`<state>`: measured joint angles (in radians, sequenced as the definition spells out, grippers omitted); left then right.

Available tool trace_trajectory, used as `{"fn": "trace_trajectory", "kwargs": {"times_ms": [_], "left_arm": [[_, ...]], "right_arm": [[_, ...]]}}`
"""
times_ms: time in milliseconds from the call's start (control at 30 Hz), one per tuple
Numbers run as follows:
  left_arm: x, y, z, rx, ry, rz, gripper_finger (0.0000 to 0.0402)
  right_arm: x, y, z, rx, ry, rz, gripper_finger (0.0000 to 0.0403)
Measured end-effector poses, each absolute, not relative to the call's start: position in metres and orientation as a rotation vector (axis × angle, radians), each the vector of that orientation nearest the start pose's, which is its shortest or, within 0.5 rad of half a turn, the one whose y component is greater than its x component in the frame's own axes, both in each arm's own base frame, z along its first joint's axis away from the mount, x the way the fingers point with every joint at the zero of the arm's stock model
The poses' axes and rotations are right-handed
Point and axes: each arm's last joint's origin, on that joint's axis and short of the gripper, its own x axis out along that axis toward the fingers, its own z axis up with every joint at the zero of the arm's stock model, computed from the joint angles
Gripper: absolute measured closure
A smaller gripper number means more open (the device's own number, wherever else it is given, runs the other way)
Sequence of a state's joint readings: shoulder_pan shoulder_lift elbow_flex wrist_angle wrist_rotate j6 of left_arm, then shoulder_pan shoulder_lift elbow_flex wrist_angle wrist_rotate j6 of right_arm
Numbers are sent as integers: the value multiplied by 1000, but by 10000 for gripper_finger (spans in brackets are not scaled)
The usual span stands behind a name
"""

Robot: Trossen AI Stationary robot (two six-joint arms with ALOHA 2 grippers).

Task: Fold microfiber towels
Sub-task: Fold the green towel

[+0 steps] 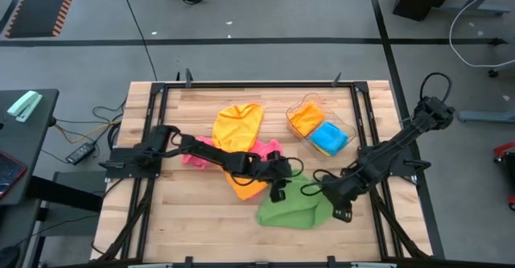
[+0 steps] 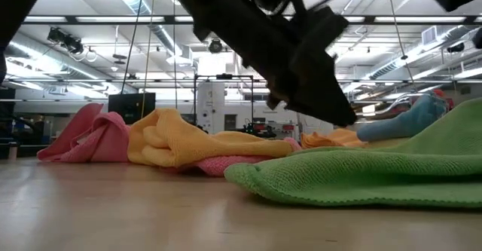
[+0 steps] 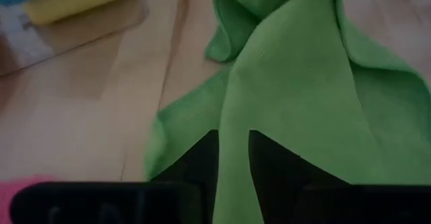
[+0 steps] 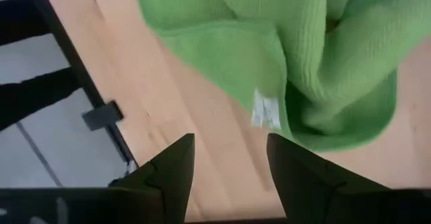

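Tabletop: pale wood planks in a dark frame, seen from above.
Pink towel: crumpled at about 9 o'clock from the tabletop's centre, partly under the left arm.
Yellow towel: loosely bunched at about 12 o'clock of centre; its lower part lies over the pink one.
Left hand: reaching in from 9 o'clock to the green towel's near edge; its fingers are closed down to a narrow gap and hold nothing, above the green cloth.
Green towel: rumpled at about 5 o'clock of centre, between the two hands; a small white tag shows on its edge.
Clear tray: at about 2 o'clock, holding a folded orange towel and a folded blue towel side by side.
Right hand: at the green towel's 3 o'clock side, well above bare wood beside the cloth; its fingers stand spread apart and hold nothing.
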<state>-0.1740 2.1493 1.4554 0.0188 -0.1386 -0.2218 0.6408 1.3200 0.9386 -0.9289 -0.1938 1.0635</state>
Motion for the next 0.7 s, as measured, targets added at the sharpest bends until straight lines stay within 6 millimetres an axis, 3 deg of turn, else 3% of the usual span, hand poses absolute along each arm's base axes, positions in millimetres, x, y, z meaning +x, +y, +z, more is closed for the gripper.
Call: {"fn": "trace_trajectory", "kwargs": {"times_ms": [267,700], "left_arm": [[477,-53,136,-68,704,8,319],[463,-15,120,17,936,96,343]], "right_arm": [[172,155,232,570,1453,-89,209],[175,158,233,546,1339,-107,209]]}}
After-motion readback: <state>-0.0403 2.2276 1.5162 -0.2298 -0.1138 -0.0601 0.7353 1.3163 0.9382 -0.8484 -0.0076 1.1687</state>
